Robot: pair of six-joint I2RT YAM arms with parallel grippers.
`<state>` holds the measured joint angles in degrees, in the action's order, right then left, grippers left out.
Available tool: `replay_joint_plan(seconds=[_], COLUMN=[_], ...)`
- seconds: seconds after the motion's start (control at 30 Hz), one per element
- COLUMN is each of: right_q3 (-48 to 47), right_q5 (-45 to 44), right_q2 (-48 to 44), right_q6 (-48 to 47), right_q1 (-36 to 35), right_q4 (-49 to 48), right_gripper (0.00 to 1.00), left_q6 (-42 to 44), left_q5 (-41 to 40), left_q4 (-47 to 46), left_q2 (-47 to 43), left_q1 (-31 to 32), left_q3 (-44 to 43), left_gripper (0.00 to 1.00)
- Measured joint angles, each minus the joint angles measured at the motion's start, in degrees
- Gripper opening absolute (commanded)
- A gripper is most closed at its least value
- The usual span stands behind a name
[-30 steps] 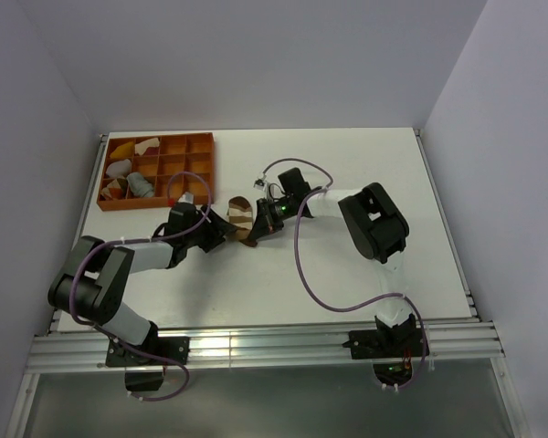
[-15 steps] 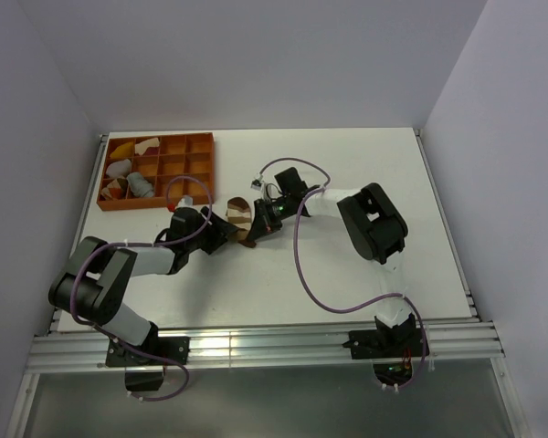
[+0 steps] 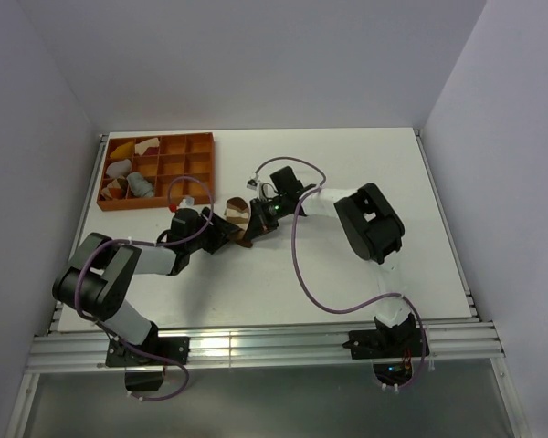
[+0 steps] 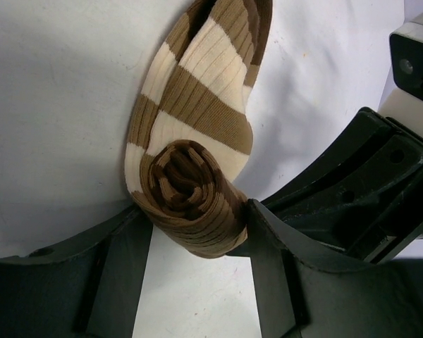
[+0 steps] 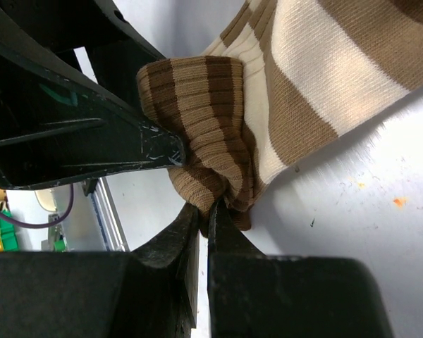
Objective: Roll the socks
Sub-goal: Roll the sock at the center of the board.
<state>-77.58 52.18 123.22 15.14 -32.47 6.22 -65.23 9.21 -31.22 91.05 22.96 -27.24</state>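
Observation:
The brown sock with white stripes [image 3: 237, 211] lies mid-table, its near end wound into a tight roll [image 4: 190, 204] and the rest flat behind it. My left gripper [image 4: 197, 227] straddles the roll, both fingers pressing its sides. In the overhead view the left gripper [image 3: 228, 233] comes in from the left. My right gripper [image 5: 206, 211] is shut, pinching a fold of fabric at the end of the roll [image 5: 211, 120], and in the overhead view the right gripper [image 3: 254, 228] meets it from the right. The grey sock [image 3: 140, 185] rests in a tray compartment.
An orange divided tray [image 3: 187, 146] sits at the back left and holds yellow and white cloth pieces [image 3: 120, 168]. The right arm's black body [image 4: 381, 183] crowds the left wrist view. The left finger [image 5: 92, 141] fills the upper left of the right wrist view.
Both grippers and the roll are in about the same place as before, and the flat part of the sock looks much the same. The left gripper has closed a little, and the right one is still shut.

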Motion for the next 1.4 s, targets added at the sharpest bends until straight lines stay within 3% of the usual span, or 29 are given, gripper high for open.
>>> replay_joint_plan(seconds=[0.13, 0.17, 0.33, 0.43, 0.53, 0.67, 0.77, 1.07, 1.4], right_q3=[-0.4, -0.4, -0.3, 0.8, 3.1, 8.3, 13.2, 16.8, 10.7], right_q5=[-0.2, -0.3, -0.9, -1.2, -3.4, -8.5, -13.0, -24.3, -31.1], right_q2=[0.2, 0.2, 0.2, -0.4, -2.3, -7.6, -13.5, -25.9, -14.1], right_q6=[0.0, 0.0, 0.3, 0.7, 0.7, 1.3, 1.9, 1.8, 2.2], right_q1=[-0.3, -0.4, -1.0, -1.0, -1.2, -1.4, -1.0, 1.3, 2.8], right_q4=[0.4, 0.4, -0.1, -1.5, -3.1, -5.4, -6.4, -11.3, -13.2], right_gripper=[0.00, 0.00, 0.00, 0.00, 0.01, 0.27, 0.35, 0.40, 0.40], left_q6=[0.0, 0.0, 0.1, 0.9, 2.3, 5.3, 7.8, 13.1, 16.1], left_q5=[-0.2, -0.2, -0.5, -0.4, 0.2, 2.9, 5.2, 9.1, 12.0], left_q4=[0.3, 0.3, 1.1, 2.7, 5.9, 11.5, 14.7, 20.2, 22.2], left_q2=[0.3, 0.5, 0.6, 0.6, 0.8, 2.8, 5.1, 9.1, 9.1], left_q1=[0.0, 0.0, 0.0, 0.0, 0.0, 0.1, 0.6, 1.9, 2.0], left_q3=[0.0, 0.0, -0.3, -1.2, -3.2, -8.2, -12.1, -18.9, -19.4], left_gripper=[0.43, 0.33, 0.08, 0.00, 0.00, 0.00, 0.00, 0.00, 0.00])
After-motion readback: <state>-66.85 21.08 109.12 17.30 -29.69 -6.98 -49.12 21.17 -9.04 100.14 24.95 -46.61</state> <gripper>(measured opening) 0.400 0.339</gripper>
